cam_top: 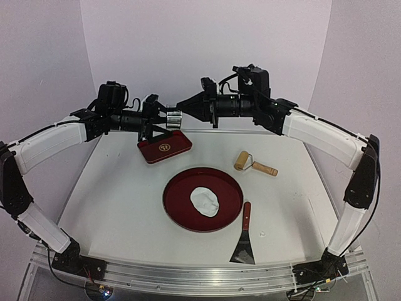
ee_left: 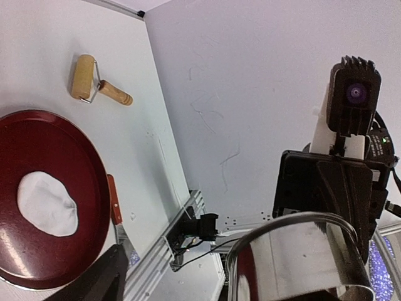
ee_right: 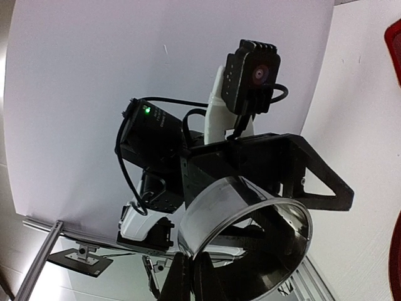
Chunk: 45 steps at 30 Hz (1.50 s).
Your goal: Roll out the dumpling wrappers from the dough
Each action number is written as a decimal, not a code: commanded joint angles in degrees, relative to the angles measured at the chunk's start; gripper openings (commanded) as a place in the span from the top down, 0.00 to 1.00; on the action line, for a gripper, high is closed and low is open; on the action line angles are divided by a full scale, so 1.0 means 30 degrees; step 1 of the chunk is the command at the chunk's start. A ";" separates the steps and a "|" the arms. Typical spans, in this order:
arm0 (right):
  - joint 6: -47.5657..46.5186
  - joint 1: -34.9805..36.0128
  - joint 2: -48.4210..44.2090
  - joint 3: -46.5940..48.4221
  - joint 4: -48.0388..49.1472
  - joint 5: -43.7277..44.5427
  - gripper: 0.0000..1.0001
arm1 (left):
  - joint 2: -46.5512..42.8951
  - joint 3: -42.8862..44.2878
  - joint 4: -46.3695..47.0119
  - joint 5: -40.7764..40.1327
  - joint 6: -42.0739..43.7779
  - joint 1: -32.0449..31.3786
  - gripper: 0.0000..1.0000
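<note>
White table [cam_top: 125,207], R tool [ee_right: 191,276] nipping ring cutter [ee_right: 207,213], L tool [cam_top: 168,120] open, tin [cam_top: 164,146] logo illegible

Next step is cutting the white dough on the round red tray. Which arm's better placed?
Right: the right gripper pinches the wall of the shiny metal ring cutter, while the left gripper stands open.

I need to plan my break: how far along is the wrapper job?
Done: the dough lies flattened in the red tray, with the roller set aside on the table. In hand: the ring cutter is up in the air, the right gripper shut on its rim and the left gripper open next to it. Left: cutting discs; no round wrapper is visible yet.
</note>
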 commanded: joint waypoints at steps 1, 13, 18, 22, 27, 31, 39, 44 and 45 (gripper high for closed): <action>-0.2255 0.0078 -0.0892 0.0893 -0.4061 0.2171 1.00 | -0.2182 -0.1073 -0.1633 -0.1646 0.0665 0.0548 0.16; -0.7777 0.2250 0.2043 0.6217 -1.9249 1.1614 1.00 | -0.5143 -0.3450 -1.2246 -1.0281 0.2450 0.1150 0.16; -0.8706 0.3680 0.6692 1.1091 -2.5466 1.4553 1.00 | -0.5349 -0.4430 -1.2619 -1.0842 0.2422 0.1151 0.17; -0.9142 0.4231 0.8350 1.1251 -2.7208 1.6103 1.00 | -0.4959 -0.4529 -1.2836 -1.0864 0.2716 0.1145 0.19; -0.9586 0.4349 0.8064 0.8904 -2.6007 1.6321 1.00 | -0.4829 -0.4551 -1.2980 -1.0887 0.2906 0.1143 0.20; -0.9960 0.4360 0.8640 0.8567 -2.5726 1.6633 1.00 | -0.4883 -0.4684 -1.3019 -1.0681 0.2879 0.1141 0.22; -1.0721 0.4354 0.9640 0.8736 -2.4876 1.6546 1.00 | -0.4904 -0.4763 -1.3028 -1.0615 0.2737 0.1138 0.24; -1.1366 0.4352 1.0541 0.9696 -2.4876 1.6675 1.00 | -0.4668 -0.4687 -1.2940 -1.0591 0.2468 0.1143 0.25; -1.1456 0.4352 1.0701 0.9884 -2.4891 1.6711 1.00 | -0.4649 -0.4679 -1.2918 -1.0602 0.2418 0.1149 0.25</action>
